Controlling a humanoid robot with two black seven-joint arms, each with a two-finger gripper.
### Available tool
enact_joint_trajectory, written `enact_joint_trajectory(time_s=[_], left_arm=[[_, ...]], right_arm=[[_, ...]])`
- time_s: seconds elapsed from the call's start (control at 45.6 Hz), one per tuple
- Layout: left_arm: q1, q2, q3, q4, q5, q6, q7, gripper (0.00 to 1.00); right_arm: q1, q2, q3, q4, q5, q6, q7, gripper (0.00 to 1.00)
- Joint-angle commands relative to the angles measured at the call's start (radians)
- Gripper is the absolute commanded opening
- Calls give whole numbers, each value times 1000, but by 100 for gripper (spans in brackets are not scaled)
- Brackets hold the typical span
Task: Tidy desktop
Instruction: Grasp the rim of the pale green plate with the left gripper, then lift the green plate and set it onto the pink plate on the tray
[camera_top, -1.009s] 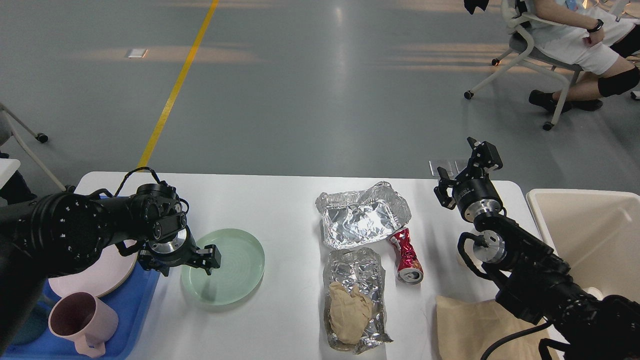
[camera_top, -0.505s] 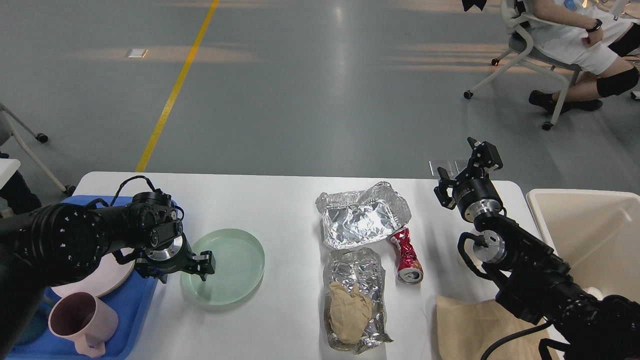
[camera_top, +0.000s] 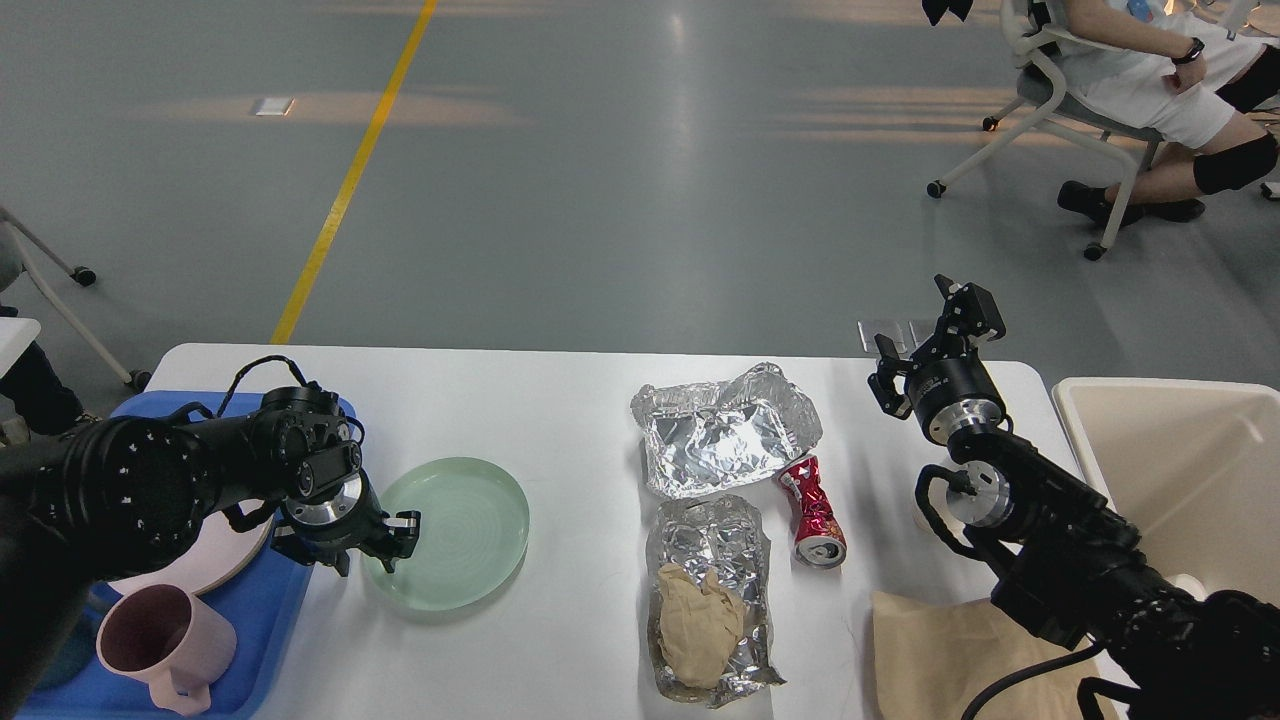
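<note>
The white desktop (camera_top: 560, 400) holds a pale green plate (camera_top: 460, 530), an open foil tray (camera_top: 720, 430), a flattened foil sheet (camera_top: 715, 540) with a crumpled brown paper wad (camera_top: 698, 625) on it, and a dented red can (camera_top: 815, 510) lying on its side. A brown paper bag (camera_top: 950, 650) lies at the front right. My left gripper (camera_top: 390, 538) is low at the green plate's left rim; its fingers are dark and hard to tell apart. My right gripper (camera_top: 925, 325) is open and empty, raised above the desktop's back right corner.
A blue tray (camera_top: 260, 610) at the front left holds a pink plate (camera_top: 200, 570) and a pink mug (camera_top: 165, 640). A cream bin (camera_top: 1180, 470) stands off the right edge. A person sits on a wheeled chair (camera_top: 1040, 100) at the back right.
My left gripper has come down a little and mostly closed at the green plate's left rim. The plate and the right arm have not moved.
</note>
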Motion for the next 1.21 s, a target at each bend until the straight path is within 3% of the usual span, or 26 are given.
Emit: enact_joint_trajectory(time_s=[0.0,0.11,0.241,0.636,1.185], left_arm=[[0,5,-8,2,0,-39,-1,21],[0,5,-12,8,0,-58,-1,15],[2,5,-12,8,0,-84,-1,0],[-21,11,-18,10,0,-99,-1,0],[-224,145,-86,8,0,-189,0,0]], right_arm=[[0,0,0,0,0,0,0,100],[0,0,0,0,1,0,0,100],[0,0,0,0,0,0,1,100],[2,0,0,0,0,0,0,100],[0,0,0,0,0,0,0,100]])
